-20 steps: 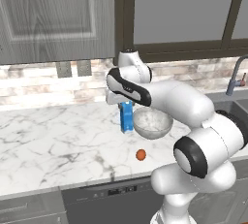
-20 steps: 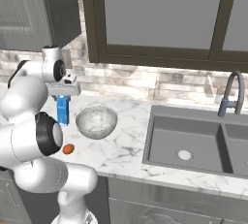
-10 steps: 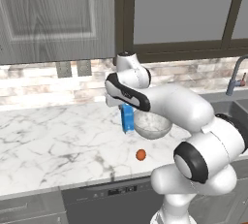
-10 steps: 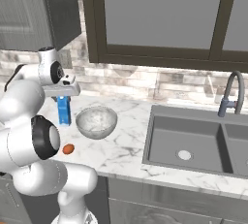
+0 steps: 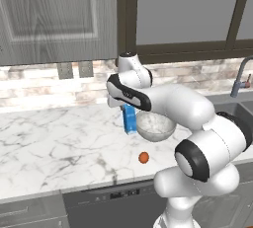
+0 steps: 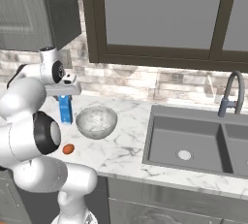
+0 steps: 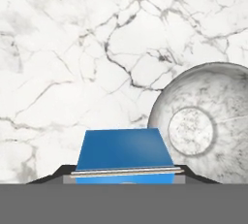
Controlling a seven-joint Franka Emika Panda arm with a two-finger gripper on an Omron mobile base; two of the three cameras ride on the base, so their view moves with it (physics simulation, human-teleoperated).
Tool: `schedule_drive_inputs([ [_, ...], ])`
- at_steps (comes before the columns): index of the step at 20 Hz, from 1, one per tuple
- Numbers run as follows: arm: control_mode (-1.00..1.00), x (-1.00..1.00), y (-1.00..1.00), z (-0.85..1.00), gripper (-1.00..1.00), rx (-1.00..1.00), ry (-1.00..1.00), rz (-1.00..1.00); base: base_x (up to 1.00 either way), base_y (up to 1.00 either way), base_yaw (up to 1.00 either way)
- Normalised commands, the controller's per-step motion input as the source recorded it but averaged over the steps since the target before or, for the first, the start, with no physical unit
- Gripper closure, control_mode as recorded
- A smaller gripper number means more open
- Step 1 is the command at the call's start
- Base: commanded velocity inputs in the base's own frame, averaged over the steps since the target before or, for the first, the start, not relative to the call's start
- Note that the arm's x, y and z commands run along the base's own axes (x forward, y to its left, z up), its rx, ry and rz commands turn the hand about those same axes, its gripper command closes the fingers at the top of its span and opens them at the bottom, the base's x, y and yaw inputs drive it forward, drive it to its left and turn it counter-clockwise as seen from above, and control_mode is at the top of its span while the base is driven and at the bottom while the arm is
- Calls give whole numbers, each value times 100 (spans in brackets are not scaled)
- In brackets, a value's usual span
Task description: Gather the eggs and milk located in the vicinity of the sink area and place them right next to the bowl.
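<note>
The milk [image 5: 130, 119] is a blue carton standing upright just left of the bowl [image 5: 155, 126]. My gripper [image 5: 127, 105] comes down on the carton's top and is shut on it. In the hand view the carton's blue top [image 7: 125, 149] sits between the two dark fingertips of the gripper [image 7: 125, 172], with the speckled bowl [image 7: 203, 131] close on its right. From the right base view the milk [image 6: 65, 110] hangs under the gripper [image 6: 65, 97], beside the bowl [image 6: 97, 121]. The egg [image 5: 144, 157] [image 6: 68, 149] lies on the marble in front of the bowl. I cannot tell whether the carton's base touches the counter.
The dark double sink [image 6: 193, 140] with its curved faucet [image 6: 231, 94] lies to the right of the bowl. Marble counter [image 5: 59, 138] stretches to the left. Wall cabinets and a window hang above, and the counter's front edge runs just before the egg.
The hand with the milk has drifted very slightly sideways. The bowl and the egg have not moved.
</note>
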Motion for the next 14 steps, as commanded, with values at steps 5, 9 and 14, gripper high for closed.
schedule_drive_inputs([
  [5, -100, 10, 0, -3, 100, 0, 0, 0, 0, 0, 0],
  [9, -100, 0, 0, -12, 100, 0, 1, 0, 0, 0, 0],
  [14, -100, 0, 2, -14, 100, 0, 1, 0, 0, 0, 0],
])
